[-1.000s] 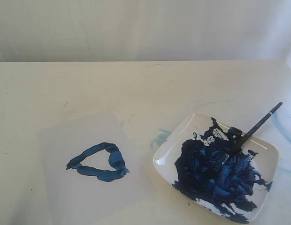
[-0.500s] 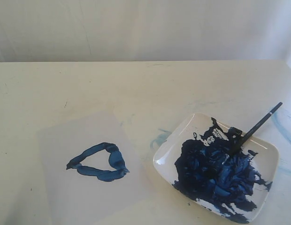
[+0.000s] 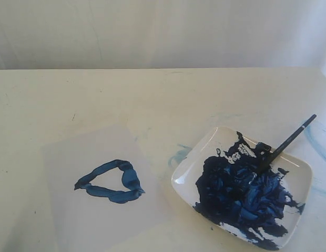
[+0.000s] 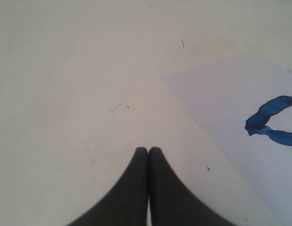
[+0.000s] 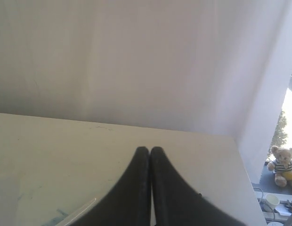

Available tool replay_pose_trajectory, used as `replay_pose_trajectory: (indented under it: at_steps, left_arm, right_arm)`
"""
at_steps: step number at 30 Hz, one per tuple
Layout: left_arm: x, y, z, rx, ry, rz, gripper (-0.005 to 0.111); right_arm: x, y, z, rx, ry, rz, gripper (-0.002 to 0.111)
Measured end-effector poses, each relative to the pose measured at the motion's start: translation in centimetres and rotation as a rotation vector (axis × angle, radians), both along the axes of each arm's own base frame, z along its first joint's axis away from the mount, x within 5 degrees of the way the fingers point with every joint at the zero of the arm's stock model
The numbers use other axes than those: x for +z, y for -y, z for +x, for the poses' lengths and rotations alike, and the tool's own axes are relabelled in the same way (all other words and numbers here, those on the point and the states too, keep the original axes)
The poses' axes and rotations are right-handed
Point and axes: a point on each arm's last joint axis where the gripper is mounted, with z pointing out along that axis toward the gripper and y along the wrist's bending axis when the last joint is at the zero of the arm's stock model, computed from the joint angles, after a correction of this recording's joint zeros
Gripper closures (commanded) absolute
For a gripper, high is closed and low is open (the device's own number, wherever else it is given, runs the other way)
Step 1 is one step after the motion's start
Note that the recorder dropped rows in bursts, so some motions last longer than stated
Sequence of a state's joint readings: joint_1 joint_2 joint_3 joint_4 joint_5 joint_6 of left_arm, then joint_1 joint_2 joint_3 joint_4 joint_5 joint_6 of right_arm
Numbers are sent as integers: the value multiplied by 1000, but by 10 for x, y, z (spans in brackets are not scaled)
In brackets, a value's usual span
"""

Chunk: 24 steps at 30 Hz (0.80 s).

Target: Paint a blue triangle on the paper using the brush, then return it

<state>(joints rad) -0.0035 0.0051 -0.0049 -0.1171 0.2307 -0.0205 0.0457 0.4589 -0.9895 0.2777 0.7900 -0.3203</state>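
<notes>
Exterior, surface: a cream tabletop [image 3: 152, 100], matte and flecked with small dark specks, runs back to a plain white backdrop [image 3: 152, 31].
Exterior, paper: a pale, slightly translucent rectangular paper [image 3: 73, 157] lies flat at front left, turned a little askew.
Exterior, blue triangle: the blue triangle [image 3: 129, 177] sits on the sheet, a thick, glossy, round-cornered outline with bare paper inside.
Exterior, dish: a white, glazed, square dish [image 3: 184, 168] with rounded corners stands at front right, apart from the sheet, mostly covered by ridged dark-blue paint [image 3: 242, 191].
Exterior, brush: the thin black brush [image 3: 294, 135] rests in the dish, tip in the paint, handle slanting out over the far right rim.
Exterior, marks: faint light-blue smears [image 3: 179, 155] stain the table beside the dish.
Left wrist, gripper: the left gripper [image 4: 148, 150] has its black fingertips pressed together, holding nothing, over bare table beside the paper's edge; part of the triangle shows.
Right wrist, gripper: the right gripper [image 5: 150, 149] is likewise closed and empty, facing the backdrop.
Right wrist, surroundings: past the table's end sit a teddy bear [image 5: 282, 165] and a cup [image 5: 270, 202].
</notes>
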Motion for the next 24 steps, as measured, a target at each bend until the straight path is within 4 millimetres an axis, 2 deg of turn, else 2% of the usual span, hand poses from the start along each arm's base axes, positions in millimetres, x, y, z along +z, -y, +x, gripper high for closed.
replay_pose_trajectory:
  at_steps: [24]
  left_arm:
    - [0,1,0,-13,0,2,107]
  right_arm:
    - [0,-5,-5,123,6,1,108]
